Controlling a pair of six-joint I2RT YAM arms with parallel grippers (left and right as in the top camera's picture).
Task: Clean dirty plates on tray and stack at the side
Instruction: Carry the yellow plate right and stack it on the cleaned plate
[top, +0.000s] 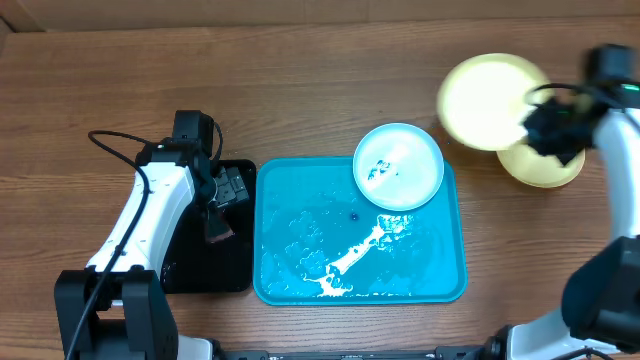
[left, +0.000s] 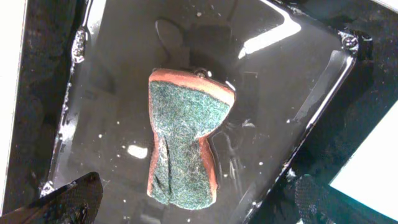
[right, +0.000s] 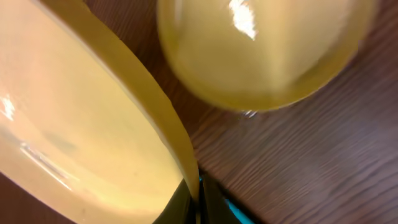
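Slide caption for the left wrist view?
Green-faced sponge lies in the wet black tray, under the open left hand.

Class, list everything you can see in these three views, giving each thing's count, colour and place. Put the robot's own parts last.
blue tray: 1, bright blue, middle of the table, wet with white streaks
blue plate: 1, light blue, on the blue tray's top right corner in the overhead view, overhanging the rim
held plate: 1, pale yellow, lifted at the table's right
resting plate: 1, pale yellow, on the table beside the held plate
black tray: 1, black, left of the blue tray
sponge: 1, green face with an orange-brown edge, lying in the black tray
table: 1, brown wood
left gripper: 1, black, open over the sponge
right gripper: 1, black, shut on the held plate's rim
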